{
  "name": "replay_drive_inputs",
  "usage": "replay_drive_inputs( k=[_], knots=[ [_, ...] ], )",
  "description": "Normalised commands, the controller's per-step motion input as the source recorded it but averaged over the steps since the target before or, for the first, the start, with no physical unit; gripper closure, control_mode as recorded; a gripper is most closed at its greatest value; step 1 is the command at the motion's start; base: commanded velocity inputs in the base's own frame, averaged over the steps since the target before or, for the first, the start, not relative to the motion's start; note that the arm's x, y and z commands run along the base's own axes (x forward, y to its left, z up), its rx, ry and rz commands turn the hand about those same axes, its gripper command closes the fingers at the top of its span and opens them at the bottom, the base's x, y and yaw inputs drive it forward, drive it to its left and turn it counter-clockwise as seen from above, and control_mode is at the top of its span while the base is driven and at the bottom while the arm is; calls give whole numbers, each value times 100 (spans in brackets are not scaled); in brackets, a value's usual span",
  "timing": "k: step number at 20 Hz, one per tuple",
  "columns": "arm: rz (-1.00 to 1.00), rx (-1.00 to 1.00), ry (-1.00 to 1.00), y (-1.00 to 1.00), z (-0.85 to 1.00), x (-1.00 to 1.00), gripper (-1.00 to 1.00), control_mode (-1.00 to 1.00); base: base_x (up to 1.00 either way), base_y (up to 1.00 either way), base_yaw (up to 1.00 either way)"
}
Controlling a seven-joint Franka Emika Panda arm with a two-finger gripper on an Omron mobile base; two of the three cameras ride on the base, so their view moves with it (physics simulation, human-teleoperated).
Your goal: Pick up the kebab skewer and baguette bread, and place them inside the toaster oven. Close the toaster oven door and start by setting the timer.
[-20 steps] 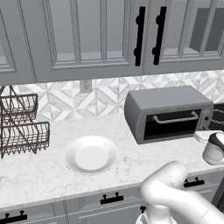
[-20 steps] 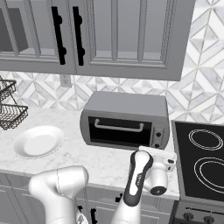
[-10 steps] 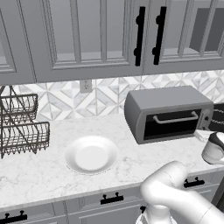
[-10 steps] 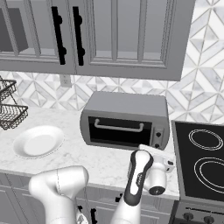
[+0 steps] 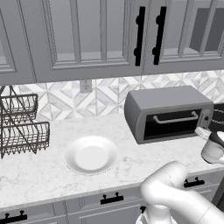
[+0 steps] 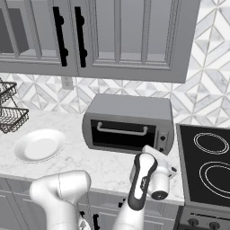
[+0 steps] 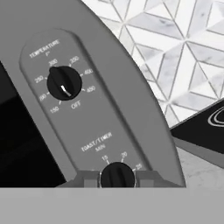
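Gripper at the oven's timer knob

The gripper (image 7: 117, 177) is clamped tight around the timer knob (image 7: 117, 175) on the toaster oven (image 6: 130, 121); its door (image 6: 122, 134) is closed.

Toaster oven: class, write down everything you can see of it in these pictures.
The toaster oven is a grey, boxy, metal-looking unit standing on the marble counter against the tiled wall, left of the black cooktop. Its dark glass door is shut, with a horizontal silver bar handle. A control strip on its right side carries a temperature knob above and a toast/timer knob below. The hand is shut on the timer knob, a finger on either side.
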Motion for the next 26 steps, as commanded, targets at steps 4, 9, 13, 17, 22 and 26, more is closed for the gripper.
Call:
replay_drive_inputs(
  k=[4, 9, 13, 17, 22, 26],
  knots=[
    [0, 29, 0, 0, 0, -6, 100, -100, 0, 0, 0],
    [0, 30, 0, 0, 0, -2, 100, -100, 0, 0, 0],
    [0, 33, 0, -4, 0, -2, 100, -100, 0, 0, 0],
    [0, 32, 0, -2, 0, -2, 100, -100, 0, 0, 0],
    [0, 31, 0, 0, 0, 0, 100, -100, 0, 0, 0],
    [0, 33, 0, -1, 0, 0, 100, -100, 0, 0, 0]
  ],
)
